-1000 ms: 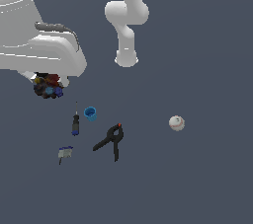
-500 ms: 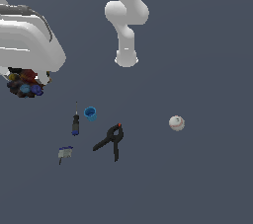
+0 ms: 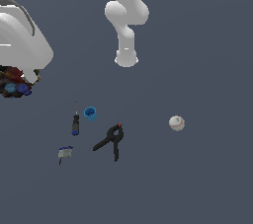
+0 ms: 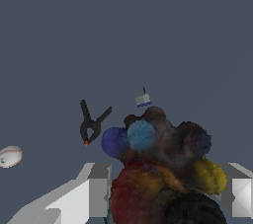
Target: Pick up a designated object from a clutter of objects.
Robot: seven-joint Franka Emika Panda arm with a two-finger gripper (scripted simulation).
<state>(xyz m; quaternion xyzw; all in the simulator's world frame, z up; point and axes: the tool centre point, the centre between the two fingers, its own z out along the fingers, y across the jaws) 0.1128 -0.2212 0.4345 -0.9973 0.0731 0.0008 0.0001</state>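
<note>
Dark lump clamped in the gripper (image 4: 163, 193)

The dark multicoloured lump (image 4: 163, 168) sits between the fingers (image 4: 91, 191); clamp (image 3: 111, 140) and white ball (image 3: 176, 123) lie below.

Arm base stands at 12 o'clock in the exterior view, white links rising out of frame. Hand (image 3: 19, 84) sits far out at 9 o'clock, raised off the worktop. Both fingers (image 4: 94, 188) clamped against the dark lumpy cluster (image 4: 163, 168), one each side.
</note>
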